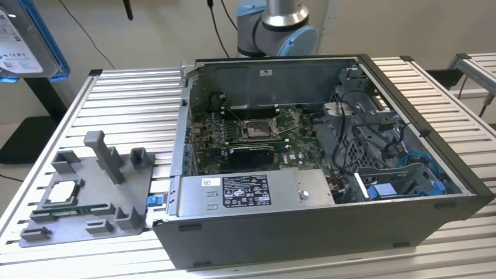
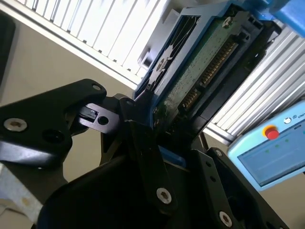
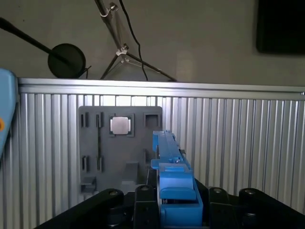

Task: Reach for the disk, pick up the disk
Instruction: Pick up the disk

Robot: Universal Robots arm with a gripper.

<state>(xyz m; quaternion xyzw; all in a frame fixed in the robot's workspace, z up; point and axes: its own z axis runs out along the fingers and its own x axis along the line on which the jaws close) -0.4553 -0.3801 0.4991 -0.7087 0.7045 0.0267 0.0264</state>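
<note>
CAUTION: the tool (image 2: pixel 164 128) is clamped on one end only of the flat silver metal disk (image 2: pixel 200 62), which is framed by blue plastic side rails. The long free end could lever the disk loose, and it would drop onto the ribbed aluminium tabletop (image 3: pixel 238 143) or the grey plastic fixture plate (image 3: pixel 93 143) below. The disk is held aloft, well apart from the open black computer case (image 1: pixel 310 232). The second wrist view shows its green circuit-board underside, and the exterior view shows its white label.

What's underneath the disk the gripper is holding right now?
In the first wrist view, the gripper holds the disk above the grey tray, which has a silver chip in one pocket, on the slatted table. The disk's blue rail covers part of the tray.
</note>
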